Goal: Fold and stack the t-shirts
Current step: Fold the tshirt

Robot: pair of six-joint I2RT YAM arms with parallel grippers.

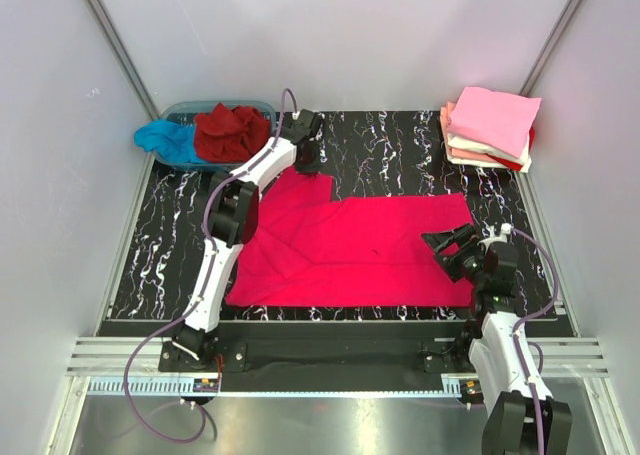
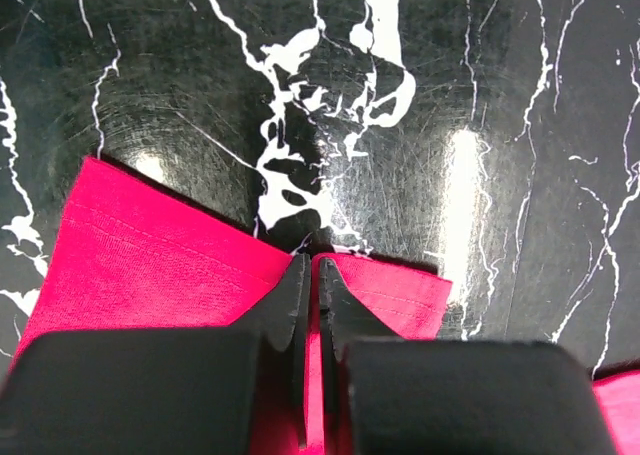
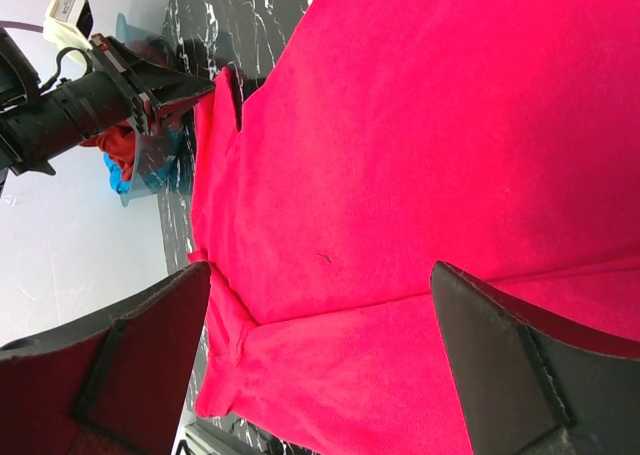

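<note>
Your pinkish-red t-shirt (image 1: pixel 360 245) lies spread on the table (image 1: pixel 400 155), filling the middle and reaching close to the near edge, with creases on its left half. Your left pincer (image 1: pixel 308 161) is at the shirt's far-left part. The left wrist view shows its jaws (image 2: pixel 310 260) closed almost together, with a thin fold of red cloth nipped between them at the hem. Your right pincer (image 1: pixel 447 247) stands over the shirt's right end, jaws spread wide (image 3: pixel 315 275) and holding nothing. A folded stack (image 1: pixel 490 125) sits at the far right corner. At the far left corner, the tub (image 1: pixel 195 108) holds a dark red tee (image 1: pixel 230 130), and a turquoise tee (image 1: pixel 165 140) hangs over its left rim.
</note>
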